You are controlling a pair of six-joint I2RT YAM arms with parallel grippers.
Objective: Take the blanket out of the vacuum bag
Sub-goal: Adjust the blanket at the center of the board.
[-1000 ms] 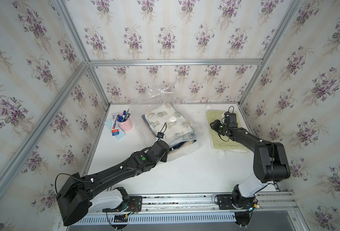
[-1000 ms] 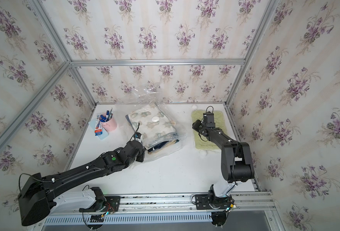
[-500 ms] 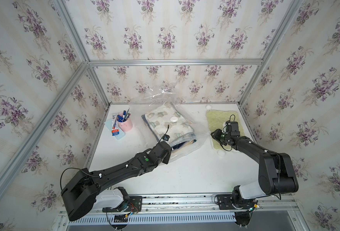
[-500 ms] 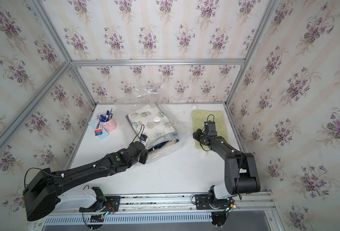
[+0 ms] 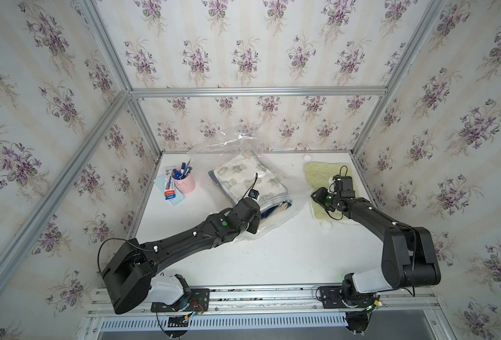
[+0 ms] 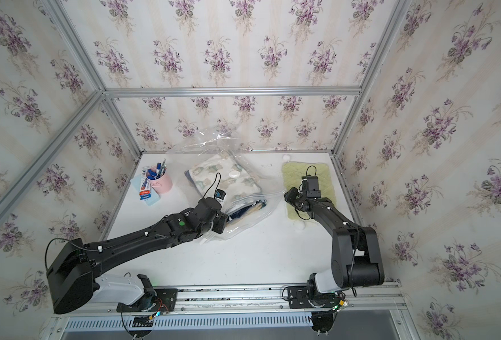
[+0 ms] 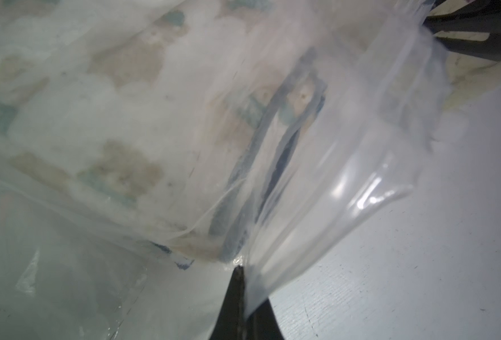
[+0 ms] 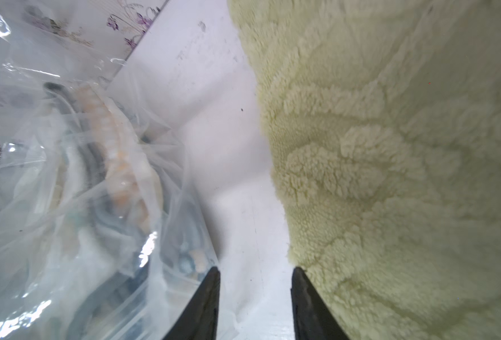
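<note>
Clear plastic: one bag (image 5: pixel 275 216) lying mid-table toward the back edge, with one folded blanket (image 5: pixel 243 176) sitting inside. Long axis running diagonally, back-left to front-right. Mouth pointing at the front-right corner, far end rising at the back edge. Two grippers: left gripper (image 7: pixel 241 273) clamping the mouth edge, right gripper (image 8: pixel 255 294) hanging jaws apart between bag and one green mat (image 5: pixel 322 176). One pink cup (image 5: pixel 184 184) sitting near the left edge.
</note>
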